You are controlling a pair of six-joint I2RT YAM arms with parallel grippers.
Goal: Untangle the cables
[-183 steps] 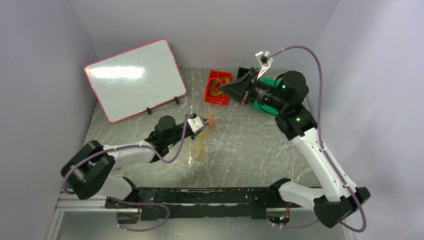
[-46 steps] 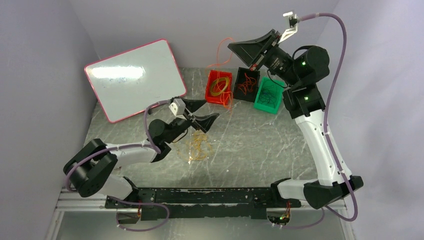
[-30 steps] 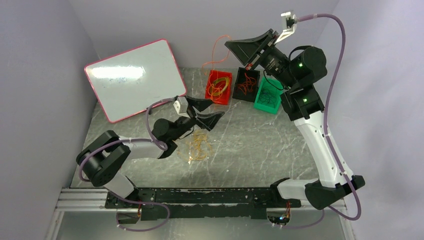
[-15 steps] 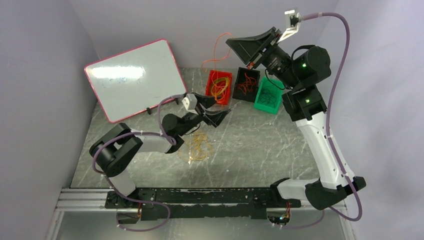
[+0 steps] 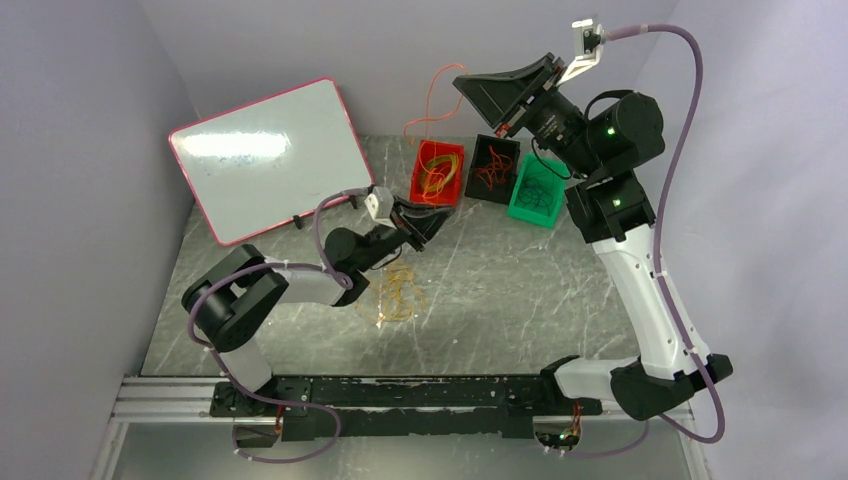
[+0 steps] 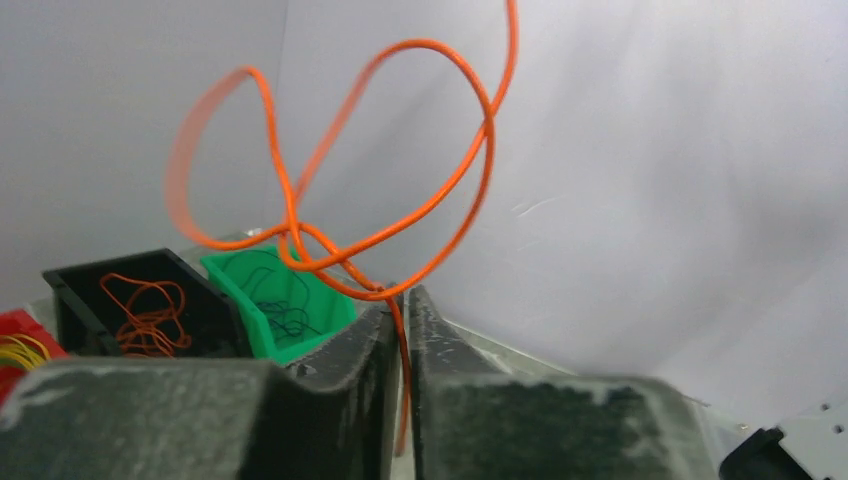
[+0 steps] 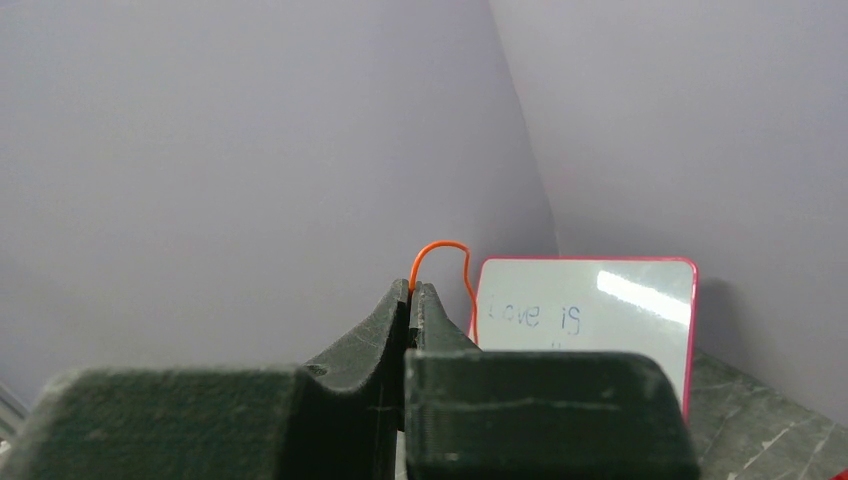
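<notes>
One orange cable [image 5: 432,92] loops through the air from my raised right gripper [image 5: 462,84] down toward the bins. That gripper is shut on its upper end [image 7: 440,248], with the jaws pressed together at the tip [image 7: 410,288]. Lower down, my left gripper [image 5: 428,222] is shut on the same orange cable [image 6: 400,150], which runs down between the narrow jaws [image 6: 399,305]. A tangle of yellow cables [image 5: 395,295] lies on the table just below the left gripper.
Three bins stand at the back: red [image 5: 423,188] with yellow loops, black [image 5: 492,150] with orange loops, green [image 5: 535,215] with dark loops. A pink-framed whiteboard [image 5: 265,155] leans at the back left. Walls enclose three sides.
My left gripper has moved slightly toward the bins and closed its open jaws onto the hanging orange cable. The right gripper has risen, still shut on the cable.
</notes>
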